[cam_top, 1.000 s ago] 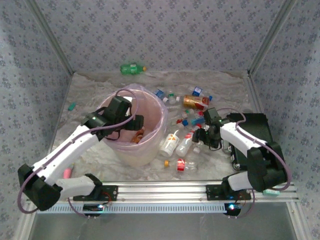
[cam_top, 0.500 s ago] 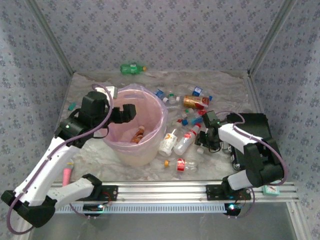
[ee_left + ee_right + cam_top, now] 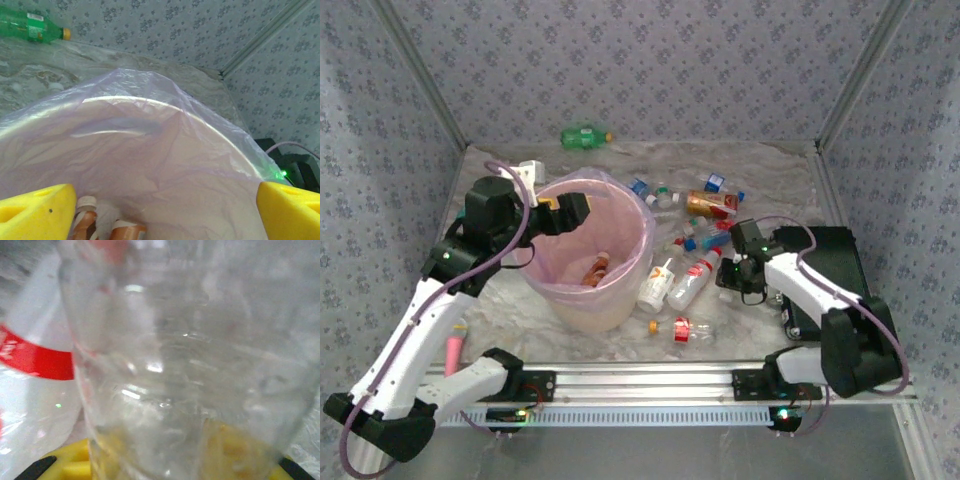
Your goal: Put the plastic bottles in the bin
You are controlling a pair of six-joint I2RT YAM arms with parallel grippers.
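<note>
The bin [image 3: 612, 300], a beige bucket with a pink bag, stands left of centre. Orange-brown bottles [image 3: 597, 268] lie in its bottom [image 3: 82, 220]. My left gripper [image 3: 565, 212] hovers over the bin's left rim, open and holding nothing [image 3: 165, 210]. Several plastic bottles lie right of the bin: a white one with a red label [image 3: 658, 285], a clear one with a red cap [image 3: 692, 280], an orange-brown one [image 3: 708, 204]. A green bottle [image 3: 582, 135] lies at the back wall. My right gripper [image 3: 728, 270] sits low at the clear bottle [image 3: 190, 365], its jaws close around it.
A black box [image 3: 825, 270] sits by the right arm. A pink cylinder [image 3: 454, 347] and a teal object [image 3: 465, 212] lie left of the bin. A small red-labelled bottle [image 3: 692, 328] with an orange cap [image 3: 653, 326] lies in front of the pile.
My left gripper has drawn back from over the bin's middle to its left rim and risen. The right gripper closed on the clear bottle and stays on it.
</note>
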